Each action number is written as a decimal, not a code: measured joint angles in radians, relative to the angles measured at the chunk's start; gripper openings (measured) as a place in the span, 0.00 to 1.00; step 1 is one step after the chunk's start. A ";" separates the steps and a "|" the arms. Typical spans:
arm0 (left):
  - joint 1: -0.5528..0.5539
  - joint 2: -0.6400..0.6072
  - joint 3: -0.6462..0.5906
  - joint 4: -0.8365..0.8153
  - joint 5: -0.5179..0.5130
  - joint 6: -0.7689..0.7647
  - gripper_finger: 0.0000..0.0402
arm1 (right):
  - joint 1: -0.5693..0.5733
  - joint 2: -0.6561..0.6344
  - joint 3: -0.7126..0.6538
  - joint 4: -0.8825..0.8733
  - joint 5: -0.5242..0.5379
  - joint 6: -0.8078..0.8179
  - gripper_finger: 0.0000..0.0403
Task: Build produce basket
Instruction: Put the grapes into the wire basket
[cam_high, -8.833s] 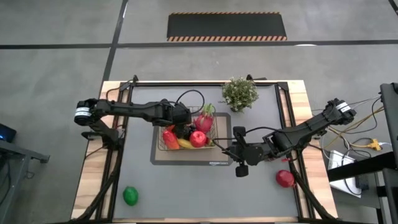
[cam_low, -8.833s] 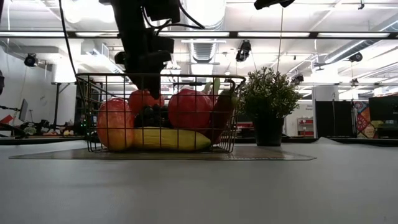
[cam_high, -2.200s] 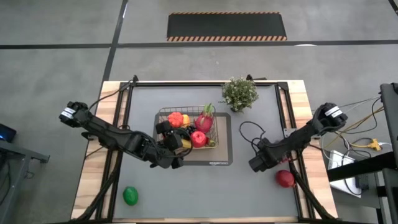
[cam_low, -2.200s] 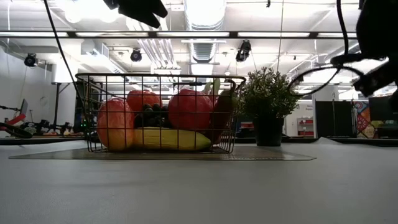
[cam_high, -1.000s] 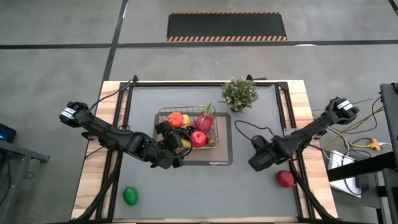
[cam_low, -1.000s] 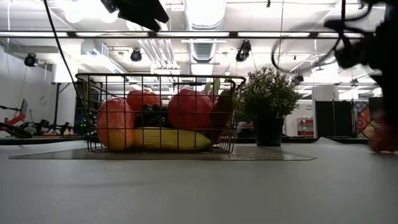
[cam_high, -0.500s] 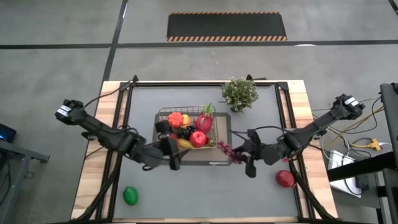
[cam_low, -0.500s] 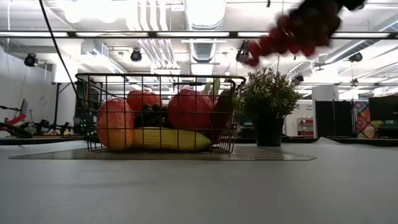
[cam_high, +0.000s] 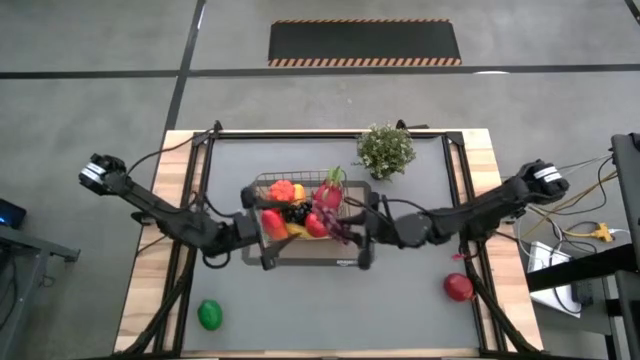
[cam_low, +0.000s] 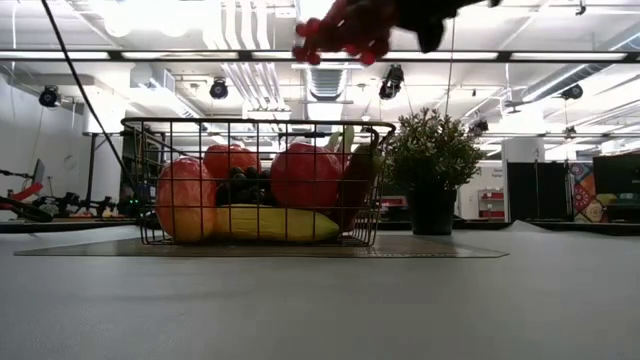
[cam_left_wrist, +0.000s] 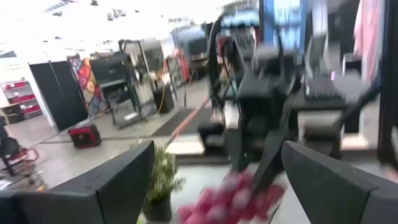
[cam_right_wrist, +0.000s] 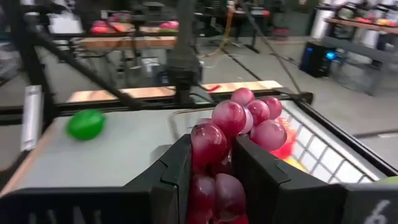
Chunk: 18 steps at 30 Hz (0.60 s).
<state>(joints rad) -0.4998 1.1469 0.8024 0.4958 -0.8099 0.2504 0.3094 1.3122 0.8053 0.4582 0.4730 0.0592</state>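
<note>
A big workshop or robotics lab — not a home. Bare ceiling ducts (cam_low: 330, 75) and strip lights (cam_low: 150, 55) hang over an open hall, with spot lamps (cam_low: 392, 78) on rails. The concrete floor (cam_high: 90, 120) has dark taped lines and a black mat with striped hazard edges (cam_high: 364, 42). The worktop (cam_high: 420, 300) sits in a metal frame, loose cables (cam_high: 585, 225) trailing off one side. Beyond the left claw (cam_left_wrist: 211, 180) — black partition panels (cam_left_wrist: 59, 93), equipment racks (cam_left_wrist: 134, 78) and a red toolbox (cam_left_wrist: 86, 134) on the floor.
</note>
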 joint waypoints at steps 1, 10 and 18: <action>0.001 -0.016 -0.012 0.023 0.001 0.000 0.83 | -0.019 0.019 0.016 0.001 0.000 0.005 0.24; 0.001 -0.104 -0.059 0.048 -0.003 -0.007 0.83 | -0.140 0.185 0.175 -0.025 -0.001 0.000 0.24; 0.000 -0.122 -0.090 0.046 -0.002 -0.009 0.83 | -0.224 0.347 0.342 -0.193 -0.001 -0.008 0.24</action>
<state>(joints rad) -0.4995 1.0245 0.7120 0.5414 -0.8124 0.2418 0.0851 1.6597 1.1475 0.2652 0.4725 0.0509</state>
